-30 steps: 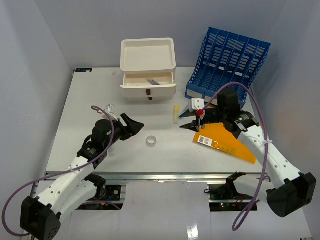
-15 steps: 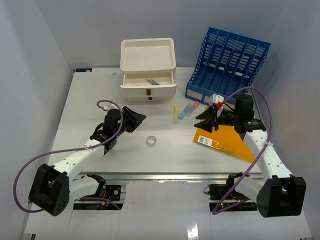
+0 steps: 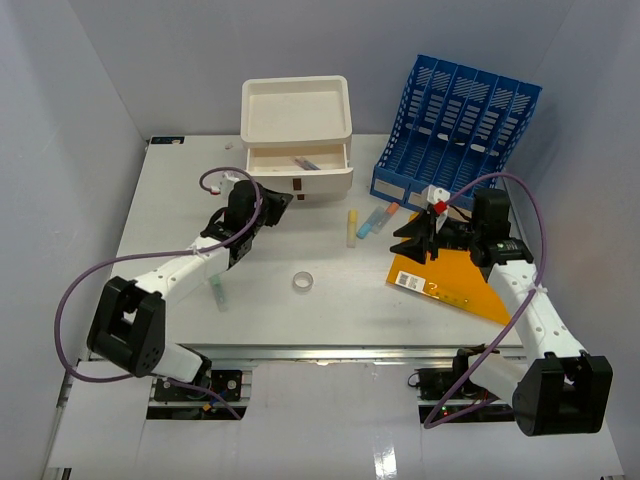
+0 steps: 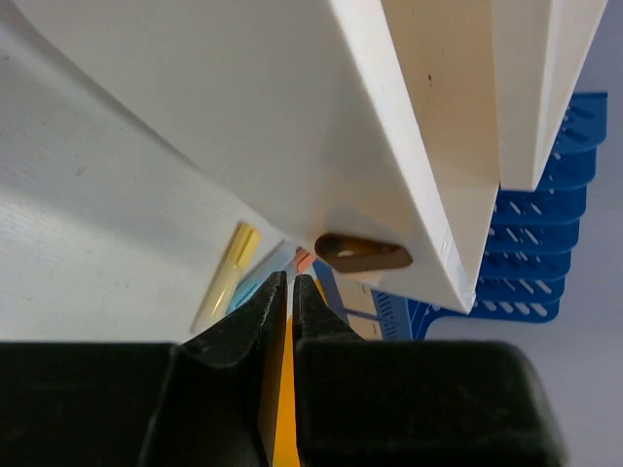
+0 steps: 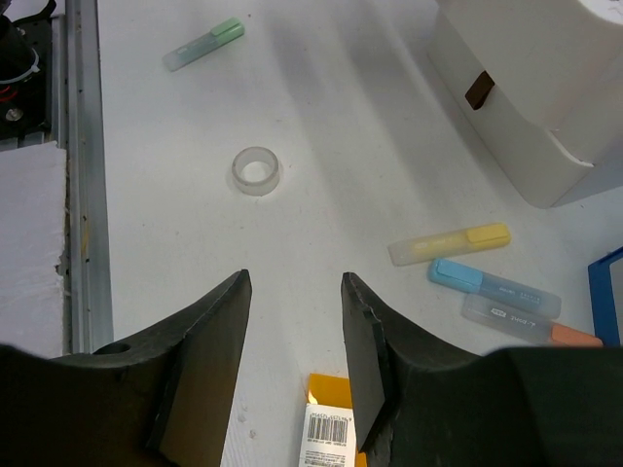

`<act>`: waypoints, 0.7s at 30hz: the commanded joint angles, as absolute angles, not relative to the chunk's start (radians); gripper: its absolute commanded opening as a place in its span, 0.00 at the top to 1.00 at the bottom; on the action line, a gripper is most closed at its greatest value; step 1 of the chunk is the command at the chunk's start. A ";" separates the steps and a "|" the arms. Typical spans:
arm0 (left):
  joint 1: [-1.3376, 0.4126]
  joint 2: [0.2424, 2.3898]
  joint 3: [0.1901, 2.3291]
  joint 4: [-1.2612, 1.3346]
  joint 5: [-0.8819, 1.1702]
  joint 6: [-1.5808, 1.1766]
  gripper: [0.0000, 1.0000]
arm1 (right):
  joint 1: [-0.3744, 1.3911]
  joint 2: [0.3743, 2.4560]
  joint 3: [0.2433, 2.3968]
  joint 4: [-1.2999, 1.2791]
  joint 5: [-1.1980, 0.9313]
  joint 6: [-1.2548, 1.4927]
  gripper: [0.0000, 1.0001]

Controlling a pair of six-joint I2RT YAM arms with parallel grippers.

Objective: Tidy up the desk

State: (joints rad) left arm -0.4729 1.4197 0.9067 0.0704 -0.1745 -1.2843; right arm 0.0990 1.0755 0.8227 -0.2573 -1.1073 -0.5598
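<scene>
Altogether one desk [image 5: 321,117], four highlighters [image 5: 449,244] (green one [image 5: 202,45] apart), one tape ring [image 5: 256,170].

**Open jaws above a scattered desktop**

The right gripper [image 5: 294,282] hangs over the white desk [image 5: 321,117], its two black fingers apart with nothing between them. Under the gap lies the barcode label [image 5: 329,433] of an orange folder [image 5: 329,389]. Beyond the fingers sits a clear tape ring [image 5: 256,170], with a green highlighter [image 5: 202,45] farther off. To the right, a yellow highlighter [image 5: 448,244], a blue highlighter [image 5: 494,286] and an orange-capped highlighter [image 5: 531,321] lie close together near the white drawer box [image 5: 531,117]. A metal rail [image 5: 83,175] runs down the left.
</scene>
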 commanded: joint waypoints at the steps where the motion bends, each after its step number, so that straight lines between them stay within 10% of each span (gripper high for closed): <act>1: -0.472 1.490 0.997 0.024 -0.283 -1.383 0.81 | 0.091 1.056 0.834 -0.225 -1.112 -0.551 0.51; 21: -0.463 1.715 1.322 -0.051 -0.351 -1.352 0.55 | 0.059 1.044 0.829 -0.225 -1.130 -0.550 0.50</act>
